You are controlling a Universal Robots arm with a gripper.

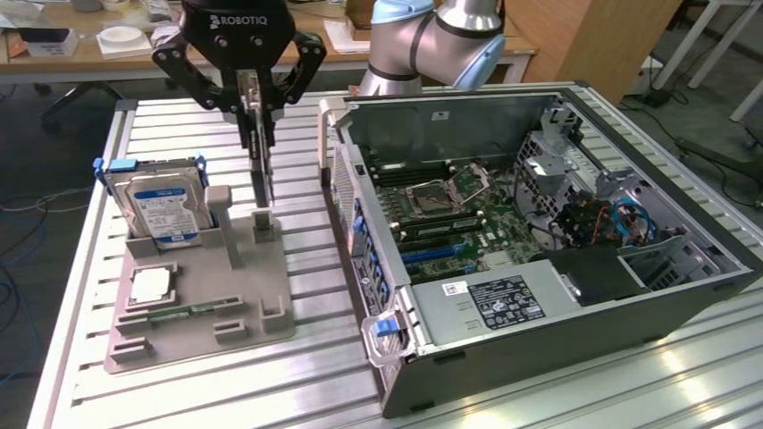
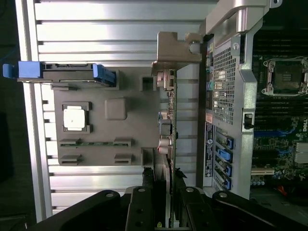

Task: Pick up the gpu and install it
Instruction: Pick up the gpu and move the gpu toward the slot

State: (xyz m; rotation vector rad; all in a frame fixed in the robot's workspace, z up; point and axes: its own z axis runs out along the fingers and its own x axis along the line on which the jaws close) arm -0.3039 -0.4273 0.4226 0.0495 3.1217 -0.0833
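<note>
**Exterior view.** My gripper (image 1: 253, 105) hangs over the far part of the slatted aluminium table (image 1: 214, 393). It is clenched on the top of the gpu (image 1: 260, 170), which hangs upright and edge-on beneath it. The card's lower end is at a slotted post of the grey holder tray (image 1: 268, 299). Whether it touches that post I cannot tell.

The tray lies toward the table's edge on the exterior view's left. A hard drive (image 1: 164, 207) in blue rails stands upright at the tray's far end. A processor chip (image 1: 152, 284) lies flat in a pocket, and a green memory stick (image 1: 191, 311) lies near the tray's front edge.

Just beside the tray, on the exterior view's right, an open computer case (image 1: 573, 331) lies on its side with the motherboard (image 1: 459, 210) facing up. My arm (image 1: 430, 40) rises behind the case.

Beyond the table's far edge stands a wooden desk (image 1: 71, 55) with boxes on it. Cables trail across the grey floor (image 1: 36, 179) off the table's edge on the exterior view's left.

**Wrist view.** My black fingers (image 2: 143, 207) pinch the gpu (image 2: 169, 125) between them. The card runs edge-on away from them, its connector ports (image 2: 164, 118) showing along it. It hangs between the holder tray (image 2: 96, 159) and the perforated rear panel of the computer case (image 2: 226, 86). The tray holds the hard drive (image 2: 60, 72), the processor chip (image 2: 74, 118) and the memory stick (image 2: 96, 143), with bright table slats (image 2: 115, 29) around them.
</note>
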